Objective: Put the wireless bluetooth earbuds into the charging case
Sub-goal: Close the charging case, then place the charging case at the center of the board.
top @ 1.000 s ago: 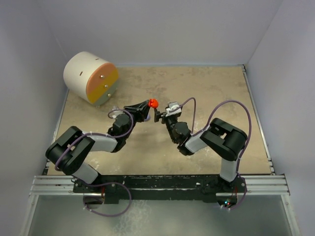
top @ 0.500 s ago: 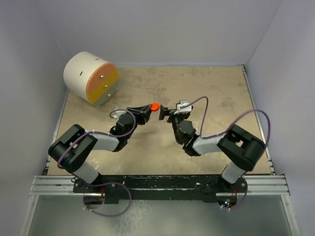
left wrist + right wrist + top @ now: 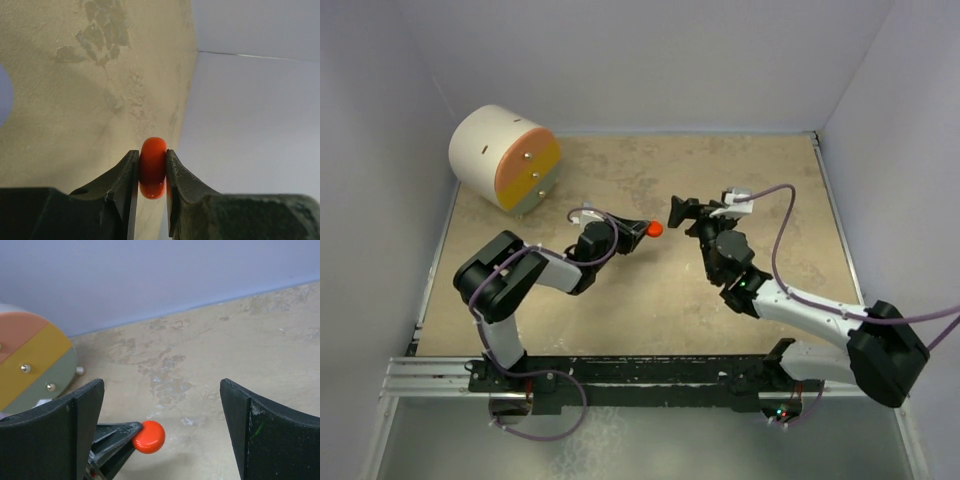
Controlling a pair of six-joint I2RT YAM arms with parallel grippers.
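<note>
Left end effector [image 3: 642, 228] pinches round red case [image 3: 152, 167] edge-on between fingertips, above bench [image 3: 750, 170] middle. Right end effector [image 3: 680, 211] spread wide, facing case, near, not touching.

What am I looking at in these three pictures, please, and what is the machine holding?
These are two robot arms bolted at the near edge of a tan table. One picture is taken from above and behind the arms. The other two come from a small camera on each wrist, so the dark shapes at the bottom of those are that arm's own fingers. The left hand is shut on a small round red piece. The right hand is open, holds nothing and faces the red piece. In the far left corner lies a white drum with an orange, yellow and green face.
</note>
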